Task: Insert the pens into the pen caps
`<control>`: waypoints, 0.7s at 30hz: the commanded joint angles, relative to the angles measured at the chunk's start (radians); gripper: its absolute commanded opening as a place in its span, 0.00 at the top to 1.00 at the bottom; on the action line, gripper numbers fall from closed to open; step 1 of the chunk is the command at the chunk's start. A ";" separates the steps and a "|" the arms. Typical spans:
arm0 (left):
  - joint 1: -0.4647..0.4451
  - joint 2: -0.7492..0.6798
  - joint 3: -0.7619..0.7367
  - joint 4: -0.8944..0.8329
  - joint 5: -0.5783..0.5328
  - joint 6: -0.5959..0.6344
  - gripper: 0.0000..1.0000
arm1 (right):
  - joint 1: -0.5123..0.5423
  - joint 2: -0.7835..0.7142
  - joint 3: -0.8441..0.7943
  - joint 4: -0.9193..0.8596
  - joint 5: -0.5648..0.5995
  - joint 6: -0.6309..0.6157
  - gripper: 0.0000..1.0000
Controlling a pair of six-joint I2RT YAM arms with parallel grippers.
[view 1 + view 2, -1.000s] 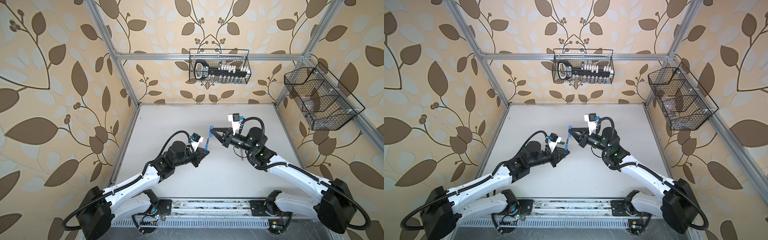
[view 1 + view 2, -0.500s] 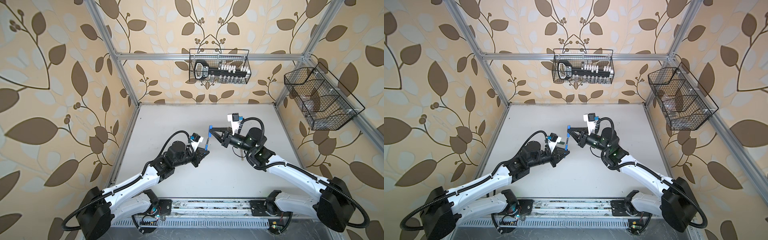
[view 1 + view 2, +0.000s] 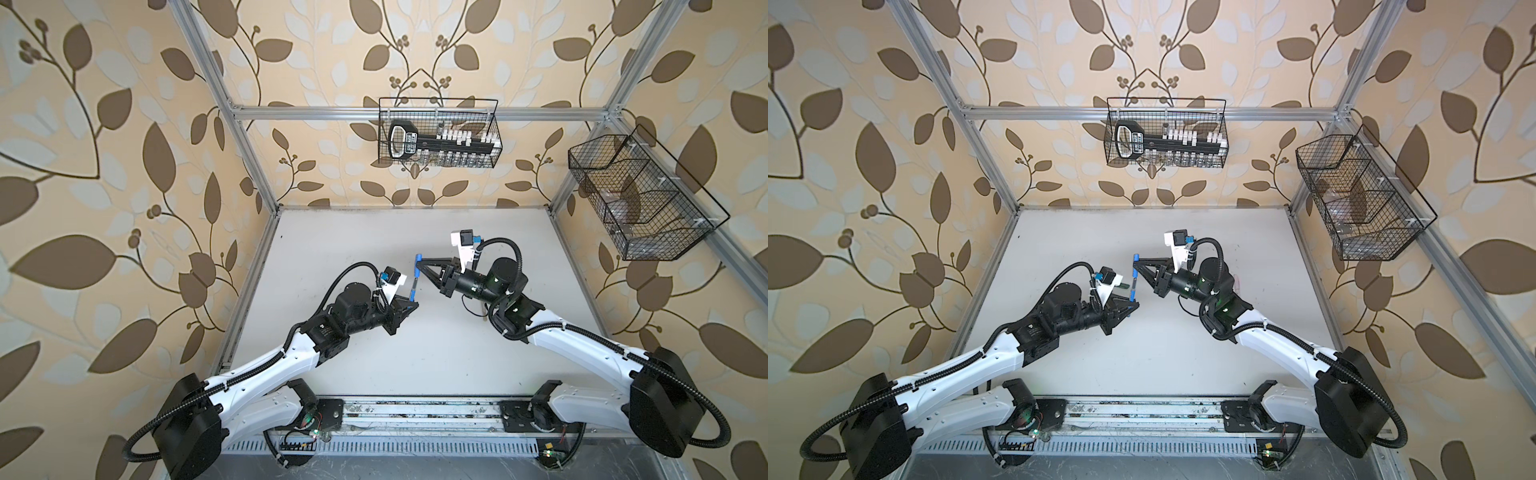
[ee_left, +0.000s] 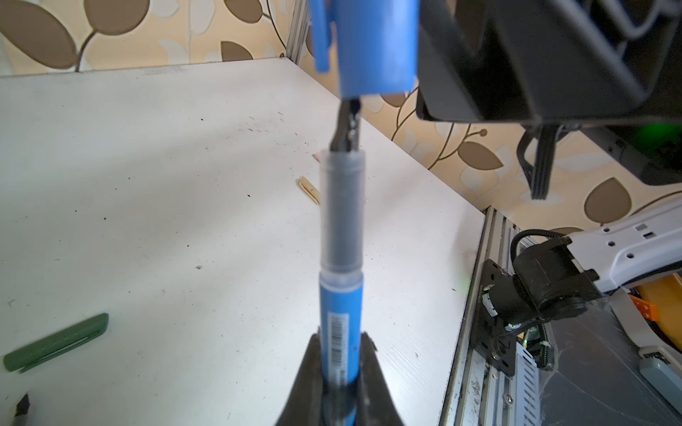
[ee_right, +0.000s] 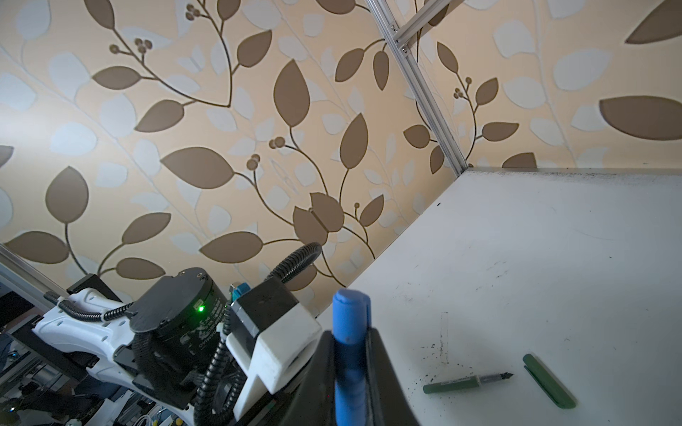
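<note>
Clamped on the blue cap, the right pincer has edged it up to the tip of the blue pen gripped by the left pincer.

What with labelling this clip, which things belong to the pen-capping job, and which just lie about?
Job: blue pen, blue cap, green pen, green cap.
Lying about: back wire basket holding a black-handled tool, side wire basket.
</note>
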 commanded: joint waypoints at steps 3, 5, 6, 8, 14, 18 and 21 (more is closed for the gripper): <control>-0.008 -0.025 0.001 0.050 -0.011 0.003 1.00 | 0.005 -0.019 -0.029 0.040 0.002 0.017 0.85; -0.008 -0.020 0.001 0.051 -0.013 0.003 1.00 | 0.006 -0.030 -0.036 0.036 0.007 0.018 0.85; -0.008 -0.018 0.002 0.052 -0.012 0.002 1.00 | 0.005 -0.033 -0.038 0.035 0.008 0.017 0.85; -0.008 -0.013 0.003 0.053 -0.010 0.002 1.00 | 0.006 -0.040 -0.040 0.033 0.009 0.016 0.85; -0.008 -0.006 0.004 0.055 -0.010 0.001 1.00 | 0.007 -0.035 -0.044 0.046 -0.001 0.029 0.85; -0.008 -0.006 0.004 0.054 -0.011 0.002 1.00 | 0.011 -0.027 -0.060 0.081 -0.001 0.046 0.85; -0.008 -0.006 0.005 0.053 -0.011 0.003 1.00 | 0.013 -0.024 -0.059 0.095 -0.004 0.056 0.85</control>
